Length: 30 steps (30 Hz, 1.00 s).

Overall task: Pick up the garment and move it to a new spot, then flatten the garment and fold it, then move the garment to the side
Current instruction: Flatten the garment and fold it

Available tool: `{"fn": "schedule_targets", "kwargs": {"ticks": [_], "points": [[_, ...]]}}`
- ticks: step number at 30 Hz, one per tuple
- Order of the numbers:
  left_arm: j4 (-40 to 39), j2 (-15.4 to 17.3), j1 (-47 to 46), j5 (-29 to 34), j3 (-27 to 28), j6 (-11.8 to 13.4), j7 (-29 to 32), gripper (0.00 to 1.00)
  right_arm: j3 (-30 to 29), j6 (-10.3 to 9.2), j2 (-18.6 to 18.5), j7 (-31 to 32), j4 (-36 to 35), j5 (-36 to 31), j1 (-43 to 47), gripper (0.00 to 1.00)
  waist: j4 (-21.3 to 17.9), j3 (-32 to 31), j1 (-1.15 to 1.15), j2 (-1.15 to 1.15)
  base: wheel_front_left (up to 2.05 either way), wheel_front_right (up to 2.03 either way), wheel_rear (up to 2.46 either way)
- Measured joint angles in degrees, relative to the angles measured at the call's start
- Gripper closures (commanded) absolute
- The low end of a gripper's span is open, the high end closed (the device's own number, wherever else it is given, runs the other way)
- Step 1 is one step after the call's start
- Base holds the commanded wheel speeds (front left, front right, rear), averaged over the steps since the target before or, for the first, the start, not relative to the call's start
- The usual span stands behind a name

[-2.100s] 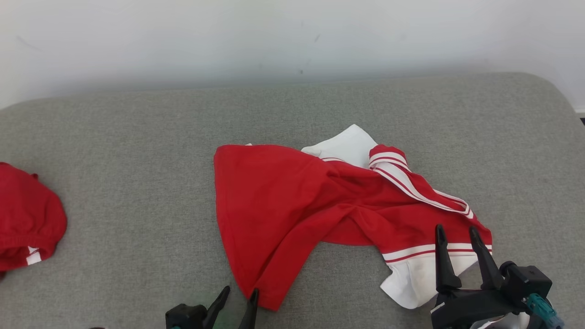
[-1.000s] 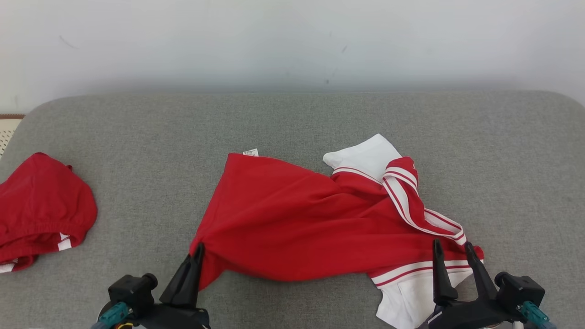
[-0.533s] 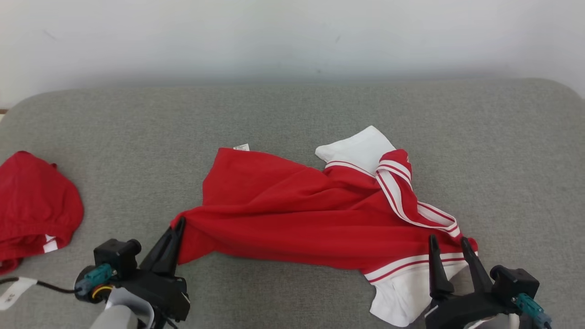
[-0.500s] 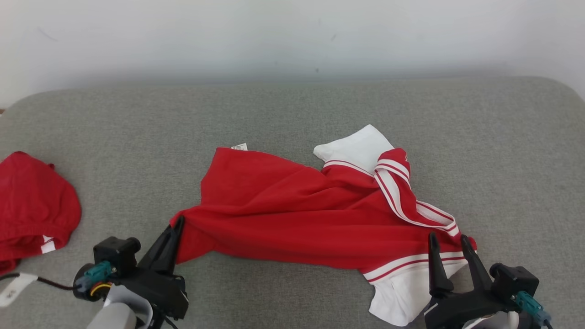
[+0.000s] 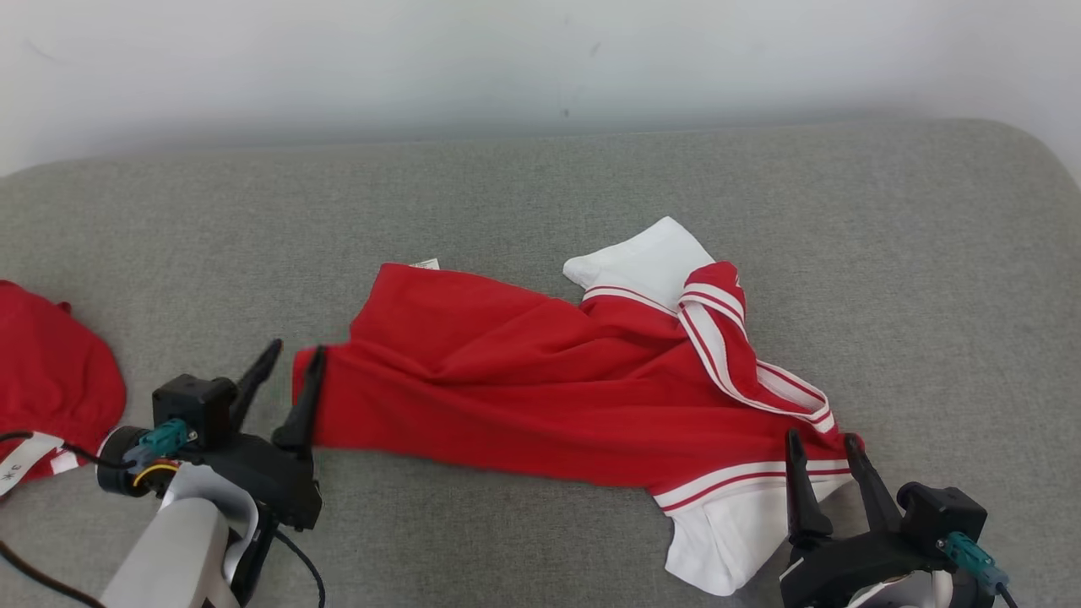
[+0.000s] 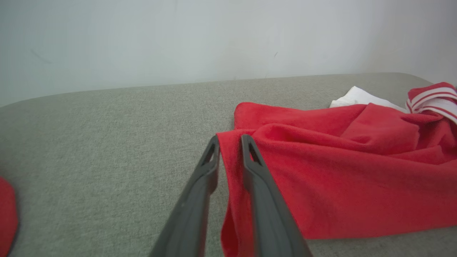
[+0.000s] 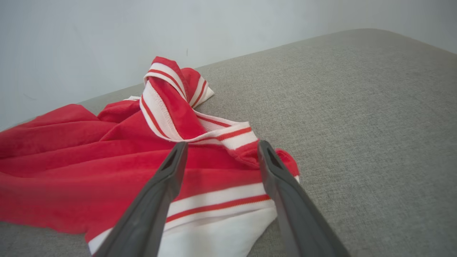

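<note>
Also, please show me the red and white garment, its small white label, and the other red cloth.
Red and white garment [image 5: 524,397]: head view, middle of red body.
Small white label [image 5: 427,264]: head view, label's centre.
Other red cloth [image 5: 51,380]: head view, its centre.

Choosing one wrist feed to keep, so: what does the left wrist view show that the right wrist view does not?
Left wrist view: the left gripper, fingers parted around a corner of the red garment, plus the edge of a second red garment. Right wrist view: the right gripper, fingers open over the near white sleeve. Both: the red garment, the grey cushion, the pale wall.
</note>
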Motion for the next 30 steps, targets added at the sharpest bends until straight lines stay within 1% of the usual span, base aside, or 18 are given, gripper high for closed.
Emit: {"fn": "schedule_targets", "kwargs": {"ticks": [2, 4, 7, 13, 17, 22, 30], "points": [[-1.42, -0.37, 0.55, 1.58, 1.62, 0.64, 0.00, 0.00, -0.13, 0.00, -0.01, 0.00, 0.31, -0.01, -0.05, 0.00, 0.37, 0.00, 0.00, 0.00, 0.00, 0.00, 0.00], [-2.31, -1.34, 2.37, 2.36, 2.86, 0.74, -0.01, 0.00, -0.21, 0.00, 0.02, 0.04, 0.44, -0.09, -0.08, 0.00, 0.84, -0.08, 0.00, 0.00, 0.00, 0.00, 0.00], [-3.86, -2.38, 4.75, 2.81, 5.20, 0.38, -0.01, 0.00, -0.43, 0.00, -0.01, 0.08, 0.45, -0.10, -0.08, 0.00, 1.60, -0.27, 0.00, 0.00, 0.00, 0.00, 0.00], [-11.02, -5.42, 9.90, 3.74, 10.29, -0.22, -0.01, 0.00, -0.68, 0.00, 0.01, 0.04, 0.24, -0.15, 0.04, 0.00, 3.10, -0.82, 0.00, 0.00, 0.00, 0.00, 0.00], [-13.54, -6.97, 14.21, 5.39, 11.29, -0.60, -0.07, 0.00, -0.85, 0.00, 0.00, -0.01, 0.05, -0.16, 0.15, 0.00, 3.89, -1.14, 0.00, 0.00, 0.00, 0.00, 0.00], [-12.07, -7.86, 16.49, 6.06, 11.35, -0.85, -0.08, 0.00, -0.66, 0.00, 0.00, 0.09, -0.33, -0.35, 0.14, 0.00, 4.02, -0.77, 0.00, 0.00, 0.00, 0.00, 0.00], [-8.16, -8.11, 16.07, 6.12, 12.62, -1.19, -0.08, 0.00, -0.58, 0.00, 0.00, 0.40, -0.60, -0.54, 0.02, 0.00, 2.29, 0.20, 0.00, 0.00, 0.00, 0.00, 0.00]]}}
